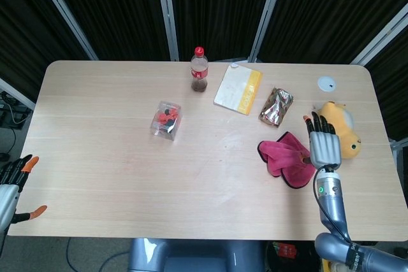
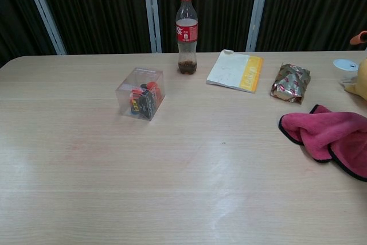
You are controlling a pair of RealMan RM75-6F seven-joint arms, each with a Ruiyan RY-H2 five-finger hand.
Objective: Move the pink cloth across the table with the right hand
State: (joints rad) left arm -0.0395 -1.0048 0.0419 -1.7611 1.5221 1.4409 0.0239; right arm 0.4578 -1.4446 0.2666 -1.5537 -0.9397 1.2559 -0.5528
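The pink cloth [image 1: 287, 159] lies crumpled on the table [image 1: 95, 176], at roughly 4 o'clock from the table centre and well apart from the near edge. The right hand [image 1: 323, 143] is positioned just beside the cloth at its 3 o'clock side, fingers extended and apart, holding nothing (its lower edge overlaps the cloth border in the head view; contact cannot be confirmed). The left hand [image 1: 13, 183] sits off the table's near-left corner, fingers spread and empty. A yellow plush toy [image 1: 341, 133] lies at 1 o'clock from the right hand. A foil packet [image 1: 276, 106] lies at 12 o'clock from the cloth, near it.
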